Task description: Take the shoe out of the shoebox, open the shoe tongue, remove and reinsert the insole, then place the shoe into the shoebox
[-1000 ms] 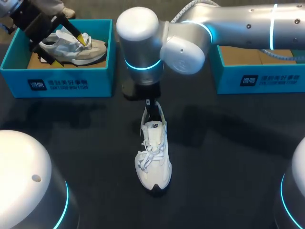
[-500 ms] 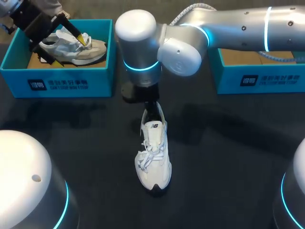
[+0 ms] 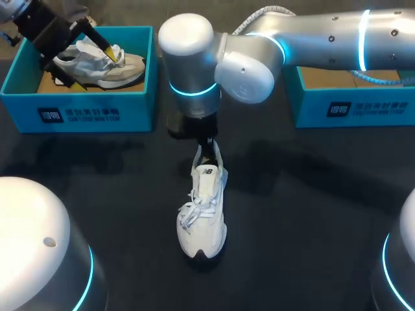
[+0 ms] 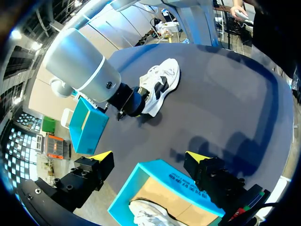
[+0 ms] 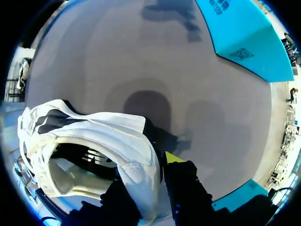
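From above, the shoe lies mid-tabletop, long axis running from far edge to near edge, heel far, toe near and swung a little toward the left edge. The right claw comes straight down on the heel, so this arm is by far the nearer. The left claw hangs at the far left corner over the left shoebox, which holds a second shoe. The right shoebox sits at the far right, showing only its cardboard floor.

From the left wrist, the left claw is spread wide and holds nothing. The left shoebox is below it and the shoe well ahead.

From the right wrist, the right claw looks pinched on the heel wall of the shoe, one finger inside the collar, one outside. The dark tabletop around it looks flat and open, so turning the shoe should meet nothing
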`<state>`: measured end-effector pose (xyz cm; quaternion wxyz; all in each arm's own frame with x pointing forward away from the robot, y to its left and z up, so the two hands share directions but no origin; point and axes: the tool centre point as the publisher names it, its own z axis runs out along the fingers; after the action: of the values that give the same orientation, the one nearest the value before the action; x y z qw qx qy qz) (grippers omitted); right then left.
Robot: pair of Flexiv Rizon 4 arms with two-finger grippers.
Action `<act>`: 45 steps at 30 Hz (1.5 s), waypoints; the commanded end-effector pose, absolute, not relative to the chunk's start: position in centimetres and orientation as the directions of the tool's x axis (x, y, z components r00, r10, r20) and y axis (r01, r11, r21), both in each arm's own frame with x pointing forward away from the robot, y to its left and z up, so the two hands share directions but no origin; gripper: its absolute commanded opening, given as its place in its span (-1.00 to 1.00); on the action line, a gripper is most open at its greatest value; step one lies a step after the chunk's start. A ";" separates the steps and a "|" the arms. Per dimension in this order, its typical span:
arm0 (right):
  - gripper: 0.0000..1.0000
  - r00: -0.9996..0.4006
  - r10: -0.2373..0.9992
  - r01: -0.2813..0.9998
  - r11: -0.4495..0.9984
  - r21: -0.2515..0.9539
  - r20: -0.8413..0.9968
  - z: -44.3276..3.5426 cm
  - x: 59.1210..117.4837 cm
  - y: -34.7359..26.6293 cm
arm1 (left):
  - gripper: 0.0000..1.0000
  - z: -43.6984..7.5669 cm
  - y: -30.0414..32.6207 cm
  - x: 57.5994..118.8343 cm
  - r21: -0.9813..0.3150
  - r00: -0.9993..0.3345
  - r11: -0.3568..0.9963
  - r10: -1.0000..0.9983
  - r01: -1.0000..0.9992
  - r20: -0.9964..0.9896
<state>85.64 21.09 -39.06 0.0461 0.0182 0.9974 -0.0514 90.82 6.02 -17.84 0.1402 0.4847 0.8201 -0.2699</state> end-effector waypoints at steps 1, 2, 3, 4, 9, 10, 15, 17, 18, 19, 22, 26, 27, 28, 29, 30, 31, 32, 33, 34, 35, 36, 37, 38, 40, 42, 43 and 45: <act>-1.00 -0.994 0.039 0.049 0.994 -0.096 -0.106 -37.6 84.6 21.4 | 1.00 -17.8 6.0 90.8 -0.306 -0.491 0.385 0.721 0.871 -0.488; -1.00 -0.994 0.037 0.047 0.994 -0.096 -0.104 -37.0 84.4 21.4 | 1.00 -17.8 6.0 90.8 -0.306 -0.491 0.385 0.721 0.871 -0.488; -1.00 -0.994 0.031 0.041 0.994 -0.097 -0.107 -36.3 84.3 21.5 | 1.00 -17.8 6.0 90.8 -0.306 -0.491 0.385 0.721 0.871 -0.488; -1.00 -0.994 0.024 0.033 0.996 -0.078 -0.111 -35.5 84.1 21.6 | 1.00 -17.8 6.0 90.8 -0.306 -0.491 0.385 0.721 0.871 -0.488; -1.00 -0.987 -0.040 -0.030 0.997 -0.069 -0.153 -31.2 83.8 22.1 | 1.00 -17.8 6.0 90.8 -0.306 -0.491 0.385 0.721 0.871 -0.488; -1.00 -0.986 -0.055 -0.044 0.996 -0.072 -0.158 -30.2 83.7 22.3 | 1.00 -17.8 6.0 90.8 -0.306 -0.491 0.385 0.721 0.871 -0.488; -1.00 -0.978 -0.097 -0.087 0.994 -0.064 -0.183 -25.7 82.9 23.0 | 1.00 -17.8 6.0 90.8 -0.306 -0.491 0.385 0.721 0.871 -0.488; -1.00 -0.977 -0.109 -0.098 0.993 -0.068 -0.185 -24.2 82.7 23.3 | 1.00 -17.8 6.0 90.8 -0.306 -0.491 0.385 0.721 0.871 -0.488; -1.00 -0.978 -0.104 -0.090 0.993 -0.083 -0.180 -23.6 82.7 23.3 | 1.00 -17.8 6.0 90.8 -0.306 -0.491 0.385 0.721 0.871 -0.488; -1.00 -0.976 -0.106 -0.092 0.993 -0.078 -0.191 -23.0 82.6 23.4 | 1.00 -17.8 6.0 90.8 -0.306 -0.491 0.385 0.721 0.871 -0.488; -1.00 -0.970 -0.122 -0.105 0.990 -0.091 -0.211 -21.3 82.5 23.5 | 1.00 -17.8 6.0 90.8 -0.306 -0.491 0.385 0.721 0.871 -0.488; -1.00 -0.961 -0.158 -0.136 0.985 -0.107 -0.229 -19.8 82.6 23.6 | 1.00 -17.8 6.0 90.8 -0.306 -0.491 0.385 0.721 0.871 -0.488; -1.00 -0.961 -0.156 -0.133 0.985 -0.111 -0.230 -19.6 82.7 23.6 | 1.00 -17.8 6.0 90.8 -0.306 -0.491 0.385 0.721 0.871 -0.488; -1.00 -0.960 -0.159 -0.136 0.984 -0.115 -0.231 -19.3 82.8 23.6 | 1.00 -17.8 6.0 90.8 -0.306 -0.491 0.385 0.721 0.871 -0.488; -1.00 -0.961 -0.150 -0.124 0.984 -0.125 -0.231 -19.1 82.8 23.6 | 1.00 -17.8 6.0 90.8 -0.306 -0.491 0.385 0.721 0.871 -0.488; -1.00 -0.961 -0.138 -0.113 0.987 -0.113 -0.239 -18.8 82.8 23.6 | 1.00 -17.8 6.0 90.8 -0.306 -0.491 0.385 0.721 0.871 -0.488; -1.00 -0.961 -0.138 -0.113 0.987 -0.113 -0.239 -18.8 82.8 23.6 | 1.00 -17.8 6.0 90.8 -0.306 -0.491 0.385 0.721 0.871 -0.488; -1.00 -0.961 -0.138 -0.113 0.987 -0.113 -0.239 -18.8 82.8 23.6 | 1.00 -17.8 6.0 90.8 -0.306 -0.491 0.385 0.721 0.871 -0.488; -1.00 -0.961 -0.138 -0.113 0.987 -0.113 -0.239 -18.8 82.8 23.6 | 1.00 -17.8 6.0 90.8 -0.306 -0.491 0.385 0.721 0.871 -0.488; -1.00 -0.961 -0.138 -0.113 0.987 -0.113 -0.239 -18.8 82.8 23.6 | 1.00 -17.8 6.0 90.8 -0.306 -0.491 0.385 0.721 0.871 -0.488; -1.00 -0.961 -0.138 -0.113 0.987 -0.113 -0.239 -18.8 82.8 23.6 | 1.00 -17.8 6.0 90.8 -0.306 -0.491 0.385 0.721 0.871 -0.488; -1.00 -0.961 -0.138 -0.113 0.987 -0.113 -0.239 -18.8 82.8 23.6 | 1.00 -17.8 6.0 90.8 -0.306 -0.491 0.385 0.721 0.871 -0.488; -1.00 -0.961 -0.138 -0.113 0.987 -0.113 -0.239 -18.8 82.8 23.6 | 1.00 -17.8 6.0 90.8 -0.306 -0.491 0.385 0.721 0.871 -0.488; -1.00 -0.961 -0.138 -0.113 0.987 -0.113 -0.239 -18.8 82.8 23.6 | 1.00 -17.8 6.0 90.8 -0.306 -0.491 0.385 0.721 0.871 -0.488; -1.00 -0.961 -0.138 -0.113 0.987 -0.113 -0.239 -18.8 82.8 23.6 | 1.00 -17.8 6.0 90.8 -0.306 -0.491 0.385 0.721 0.871 -0.488; -1.00 -0.961 -0.138 -0.113 0.987 -0.113 -0.239 -18.8 82.8 23.6 | 1.00 -17.8 6.0 90.8 -0.306 -0.491 0.385 0.721 0.871 -0.488; -1.00 -0.961 -0.138 -0.113 0.987 -0.113 -0.239 -18.8 82.8 23.6 | 1.00 -17.8 6.0 90.8 -0.306 -0.491 0.385 0.721 0.871 -0.488; -1.00 -0.961 -0.138 -0.113 0.987 -0.113 -0.239 -18.8 82.8 23.6 | 1.00 -17.8 6.0 90.8 -0.306 -0.491 0.385 0.721 0.871 -0.488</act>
<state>82.83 23.66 -18.87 0.1249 -0.0632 0.9889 -0.0505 90.82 6.02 -17.84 0.1402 0.4847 0.8201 -0.2699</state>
